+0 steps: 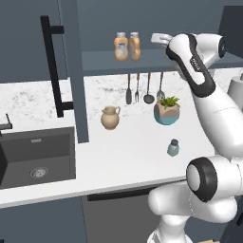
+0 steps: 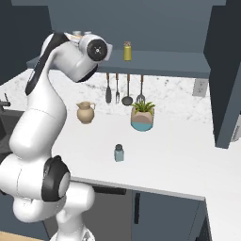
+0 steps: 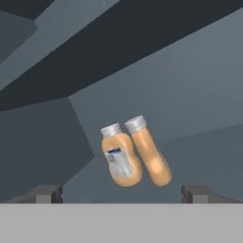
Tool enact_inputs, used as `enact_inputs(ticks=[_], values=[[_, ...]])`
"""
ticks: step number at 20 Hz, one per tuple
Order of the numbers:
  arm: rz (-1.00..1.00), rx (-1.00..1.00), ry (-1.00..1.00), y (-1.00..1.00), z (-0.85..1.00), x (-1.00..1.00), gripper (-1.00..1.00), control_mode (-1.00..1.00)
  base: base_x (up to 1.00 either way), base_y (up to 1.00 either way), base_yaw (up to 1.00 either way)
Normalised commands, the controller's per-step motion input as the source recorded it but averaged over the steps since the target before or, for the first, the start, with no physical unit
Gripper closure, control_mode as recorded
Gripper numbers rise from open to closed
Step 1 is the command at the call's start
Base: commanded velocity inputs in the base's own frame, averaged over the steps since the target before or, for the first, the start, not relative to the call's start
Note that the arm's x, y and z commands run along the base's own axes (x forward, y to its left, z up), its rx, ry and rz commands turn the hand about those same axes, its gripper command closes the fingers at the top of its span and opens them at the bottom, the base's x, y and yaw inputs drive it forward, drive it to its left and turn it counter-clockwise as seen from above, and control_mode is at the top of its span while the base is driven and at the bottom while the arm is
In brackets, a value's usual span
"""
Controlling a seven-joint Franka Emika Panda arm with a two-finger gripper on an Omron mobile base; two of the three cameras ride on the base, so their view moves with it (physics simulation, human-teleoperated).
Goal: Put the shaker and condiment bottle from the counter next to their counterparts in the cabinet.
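hand view showed you the jaws spread and empty before two orange bottles touching on the cabinet shelf, so back out straight without nudging them and go for the shaker on the table.

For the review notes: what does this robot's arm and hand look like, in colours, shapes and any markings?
The arm is built of glossy white rounded segments, joined by dark grey to black bands and round dark joint caps. One upper segment carries a black strip with small pale markings, too small to read. No loose cables show. The hand ends in two small, blocky dark grey finger tips.
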Motion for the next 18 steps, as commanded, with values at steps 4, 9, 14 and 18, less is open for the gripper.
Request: enact_inputs(ticks=[4,9,14,18], values=[[-0.05,0.0,-0.02,-0.01,0.04,-0.98,-1.0,-1.0,0.0,0.0,0.0],[-0.08,0.0,-0.07,-0.02,0.0,-1.0,-1.0,-1.0,0.0,0.0,0.0],[-0.11,0.0,-0.08,-0.01,0.0,-1.0,-1.0,-1.0,0.0,0.0,0.0],[-0.23,0.0,0.0,0.0,-0.18,-0.99,-1.0,-1.0,0.0,0.0,0.0]])
